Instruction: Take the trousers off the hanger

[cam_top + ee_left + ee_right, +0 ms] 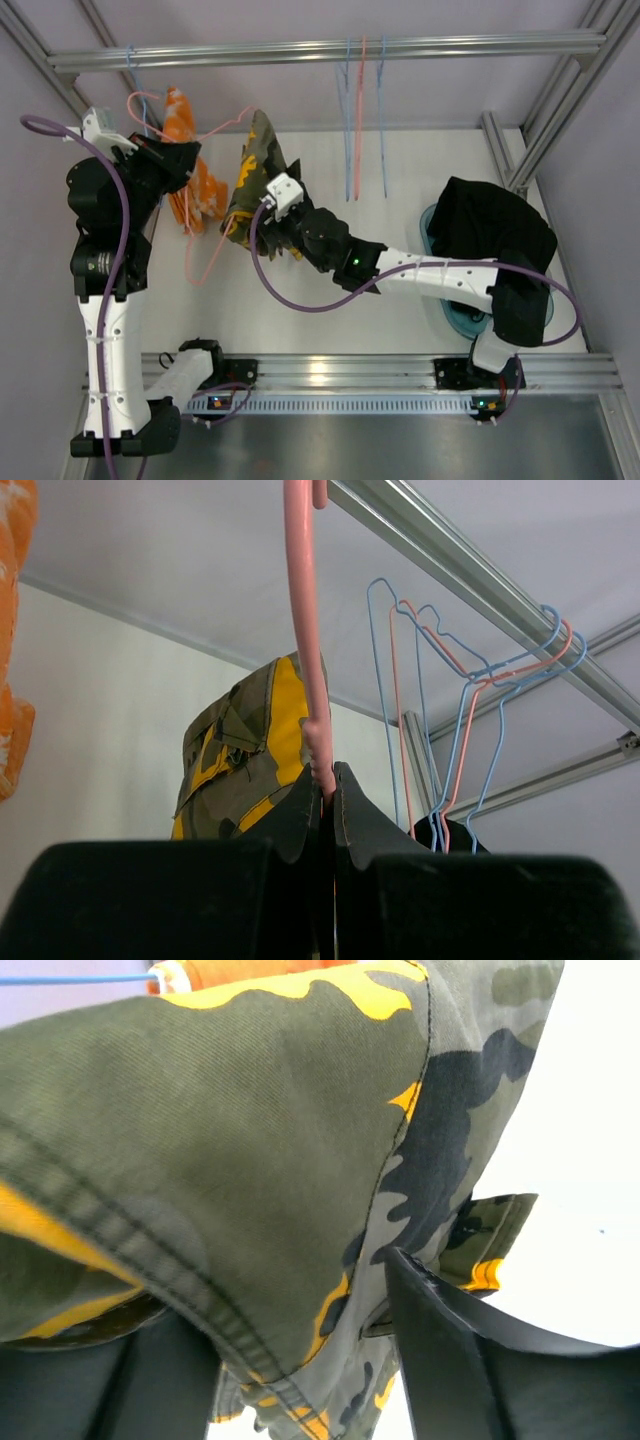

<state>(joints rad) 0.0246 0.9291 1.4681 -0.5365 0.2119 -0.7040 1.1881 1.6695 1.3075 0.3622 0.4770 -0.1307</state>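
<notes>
The olive camouflage trousers (257, 160) hang on a pink wire hanger (205, 262) held over the table's left half. My left gripper (183, 160) is shut on the hanger; in the left wrist view its jaws (327, 785) pinch the pink wire (308, 630), with the trousers (240, 755) just beyond. My right gripper (269, 204) is at the trousers' lower edge. In the right wrist view its fingers (450, 1360) are still open, with a thick fold of camouflage cloth (230, 1140) between them. The black trousers (490, 225) lie in a heap at the right.
An orange patterned garment (188, 190) hangs beside the left gripper. Blue and pink empty hangers (360, 110) hang from the metal rail (320, 48) at the back. A teal tray (460, 315) lies under the black trousers. Frame posts stand at both sides.
</notes>
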